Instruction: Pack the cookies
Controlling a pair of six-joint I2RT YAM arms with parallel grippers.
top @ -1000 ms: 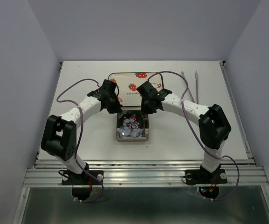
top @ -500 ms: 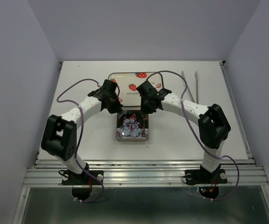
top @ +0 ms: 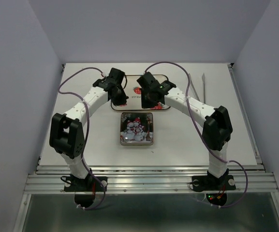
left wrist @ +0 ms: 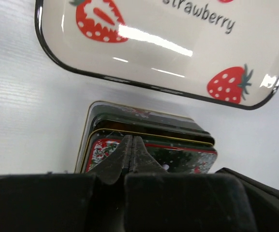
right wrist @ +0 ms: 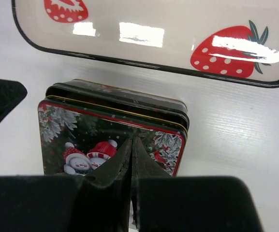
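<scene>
The cookies are out of view. A square tin (top: 137,128) with a snowman lid sits shut in the middle of the table; it also shows in the left wrist view (left wrist: 183,157) and the right wrist view (right wrist: 105,123). My left gripper (top: 121,101) is shut and empty, over the left part of the strawberry tray (top: 130,104), beyond the tin's far edge. My right gripper (top: 147,103) is shut and empty, over the middle of the tray. In the wrist views the left gripper (left wrist: 132,140) and the right gripper (right wrist: 131,141) have their fingers pressed together, above the tin.
The white strawberry-printed tray (left wrist: 154,63) (right wrist: 154,48) with a dark rim lies just behind the tin and looks empty where it shows. Metal tongs (top: 197,87) lie at the back right. White walls close in the table on three sides.
Both grippers have moved away from the tin's far edge, back over the strawberry tray. The tin's lid now shows whole and has not moved.
</scene>
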